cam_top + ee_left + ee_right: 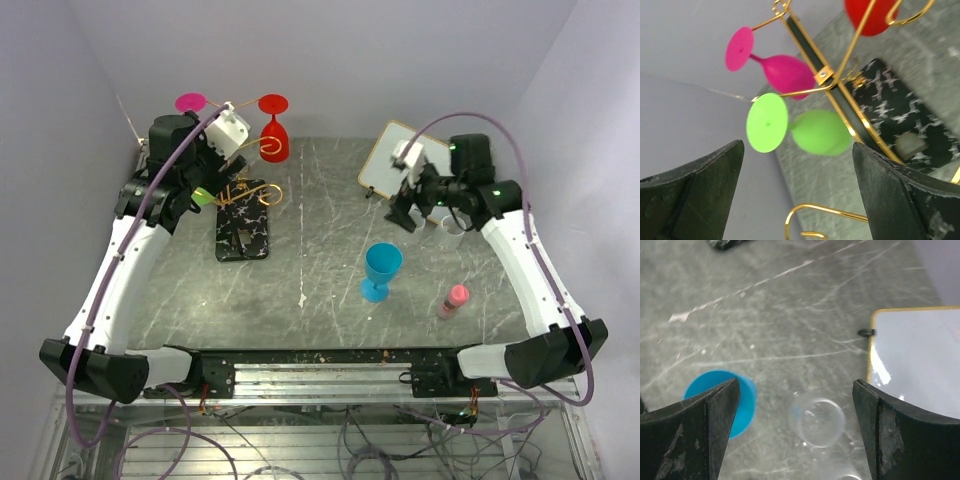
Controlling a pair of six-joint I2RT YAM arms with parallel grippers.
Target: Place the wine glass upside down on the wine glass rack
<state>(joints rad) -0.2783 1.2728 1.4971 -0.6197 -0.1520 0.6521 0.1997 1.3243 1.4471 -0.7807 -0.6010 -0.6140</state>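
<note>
The gold wine glass rack (841, 82) stands on its black base (243, 232) at the back left. A green wine glass (815, 132) hangs on one of its arms, with a pink one (785, 72) and a red one (273, 135) on other arms. My left gripper (797, 192) is open just short of the green glass and touches nothing; a bare gold arm (825, 210) runs between its fingers. A blue wine glass (381, 270) stands upright mid-table. My right gripper (795, 435) is open above a clear glass (817, 421), with the blue wine glass (747, 400) at its left finger.
A small whiteboard (385, 160) with a gold frame lies at the back right, close to the right gripper (408, 218). A pink bottle (454, 300) stands at the front right. More clear glass (452, 226) sits under the right wrist.
</note>
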